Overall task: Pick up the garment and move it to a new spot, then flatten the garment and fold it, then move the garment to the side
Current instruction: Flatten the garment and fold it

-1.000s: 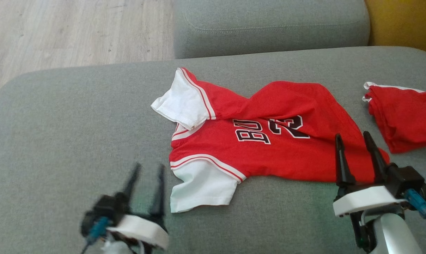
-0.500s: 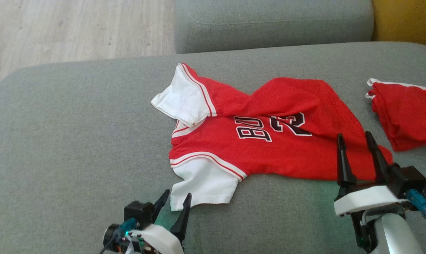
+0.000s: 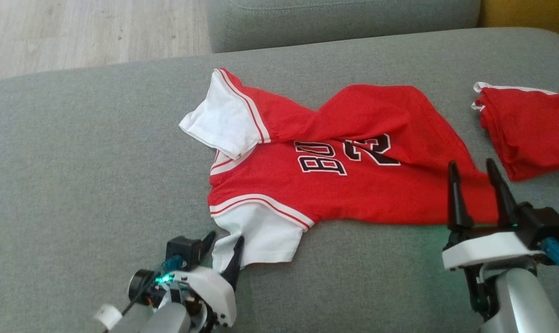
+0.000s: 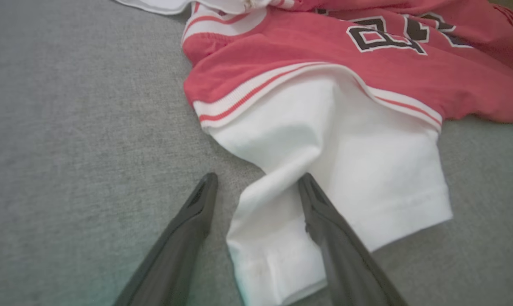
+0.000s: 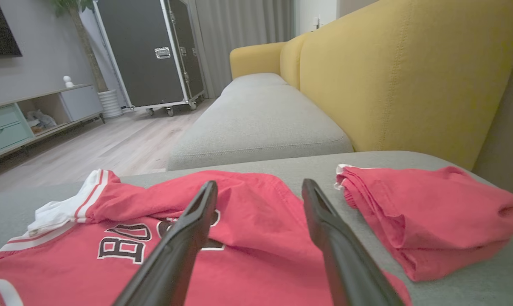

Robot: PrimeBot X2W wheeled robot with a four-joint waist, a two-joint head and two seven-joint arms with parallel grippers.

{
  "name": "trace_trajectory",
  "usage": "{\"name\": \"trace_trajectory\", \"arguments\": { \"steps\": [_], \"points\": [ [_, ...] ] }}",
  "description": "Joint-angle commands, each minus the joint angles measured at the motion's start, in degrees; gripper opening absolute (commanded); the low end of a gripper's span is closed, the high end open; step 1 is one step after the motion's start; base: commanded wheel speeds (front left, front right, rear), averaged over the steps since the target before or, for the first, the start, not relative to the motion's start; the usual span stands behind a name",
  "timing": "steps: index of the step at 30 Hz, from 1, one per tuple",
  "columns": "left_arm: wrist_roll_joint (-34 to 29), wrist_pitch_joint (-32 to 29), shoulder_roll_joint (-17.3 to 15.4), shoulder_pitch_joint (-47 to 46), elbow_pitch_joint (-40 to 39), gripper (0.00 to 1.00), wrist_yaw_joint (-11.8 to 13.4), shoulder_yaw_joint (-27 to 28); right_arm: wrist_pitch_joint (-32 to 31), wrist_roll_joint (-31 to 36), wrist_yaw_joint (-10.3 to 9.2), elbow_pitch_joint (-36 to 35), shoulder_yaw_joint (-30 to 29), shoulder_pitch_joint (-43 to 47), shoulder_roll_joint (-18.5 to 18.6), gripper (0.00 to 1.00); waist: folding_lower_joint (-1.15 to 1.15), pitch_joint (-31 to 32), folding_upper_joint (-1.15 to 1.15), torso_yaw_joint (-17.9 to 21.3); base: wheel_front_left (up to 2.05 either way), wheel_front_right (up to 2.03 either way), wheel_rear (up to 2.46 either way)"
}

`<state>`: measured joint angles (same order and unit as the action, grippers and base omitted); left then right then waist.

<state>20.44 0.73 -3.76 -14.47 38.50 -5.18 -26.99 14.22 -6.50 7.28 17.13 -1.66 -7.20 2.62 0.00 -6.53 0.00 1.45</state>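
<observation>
Left to right, head view with both wrist views. Within the last 1 s I brought the left gripper [image 3: 223, 241] in from open grey cushion [image 3: 76, 162] to the near white sleeve [image 3: 261, 231] of the jersey [image 3: 353, 194]. The head camera also tipped slightly, so the whole scene sat higher in frame. The jersey itself had not moved. It lay rumpled at mid-cushion, collar end to the left, its far side folded over the lettering. I judged this to be the approach for flattening the jersey, not yet a grasp.

In the left wrist view the left gripper [image 4: 256, 180] stood with its 2 fingers wide apart, 1 over bare cushion and 1 over the sleeve [image 4: 345, 170], with the sleeve's corner fold between them. It gripped nothing.

The right gripper [image 3: 472, 164] had kept its place at the jersey's hem end. Its jaws [image 5: 258, 185] were equally spread and empty, and they hung clear above the cloth. A 2nd red garment [image 3: 529, 134] lay apart at far right.
</observation>
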Motion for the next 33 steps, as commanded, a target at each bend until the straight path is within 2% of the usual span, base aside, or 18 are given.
{"name": "trace_trajectory", "arguments": {
  "steps": [1, 2, 5, 9, 20, 26, 33],
  "points": [
    [0.75, -2.44, -0.49, -1.24, 0.68, 0.47, -0.72, 0.27, 0.77, 0.15, 0.21, -2.21, 0.73, -2.34, 0.26, 1.00, 0.00, -0.26, 0.00, 0.16, 0.00, 0.00, 0.00],
    [0.98, -2.99, -0.51, -1.42, 0.85, 0.01, -0.90, 0.01, 0.77, 0.18, 0.21, -2.24, 0.59, -2.45, 0.26, 1.00, 0.00, -0.34, 0.00, 0.15, 0.00, 0.00, 0.00],
    [1.53, -2.91, -0.72, -1.78, 0.74, 0.00, -1.27, -0.43, 0.77, 0.42, 0.21, -2.11, 0.14, -2.56, 0.26, 1.00, 0.00, -0.14, 0.00, -0.01, 0.00, 0.00, 0.00],
    [2.68, 0.39, -0.97, -2.00, -0.61, 0.00, -1.24, 0.79, 0.77, 1.15, 0.21, -0.13, -1.32, -2.20, 0.26, 1.00, 0.00, 0.67, 0.00, -0.39, 0.00, 0.00, 0.00],
    [3.45, 12.02, -1.86, -2.14, -8.75, 0.00, 1.06, 4.85, -3.10, 4.21, 0.21, 14.63, -7.96, -3.73, 0.26, 1.00, 0.00, 2.79, 0.00, -2.31, 0.00, 0.00, 0.00],
    [2.89, 13.42, -1.85, -1.37, -11.84, 0.00, 1.39, 5.10, -6.59, 5.65, 0.21, 20.05, -10.02, -4.99, 0.26, 1.00, 0.00, 2.72, 0.00, -3.16, 0.00, 0.00, 0.00],
    [2.79, 13.81, -1.39, -1.38, -12.79, 0.00, 1.30, 4.45, -7.73, 7.04, 0.21, 25.95, -12.98, -7.12, 0.26, 1.00, 0.00, 2.10, 0.00, -3.52, 0.00, 0.00, 0.00]
  ]
}}
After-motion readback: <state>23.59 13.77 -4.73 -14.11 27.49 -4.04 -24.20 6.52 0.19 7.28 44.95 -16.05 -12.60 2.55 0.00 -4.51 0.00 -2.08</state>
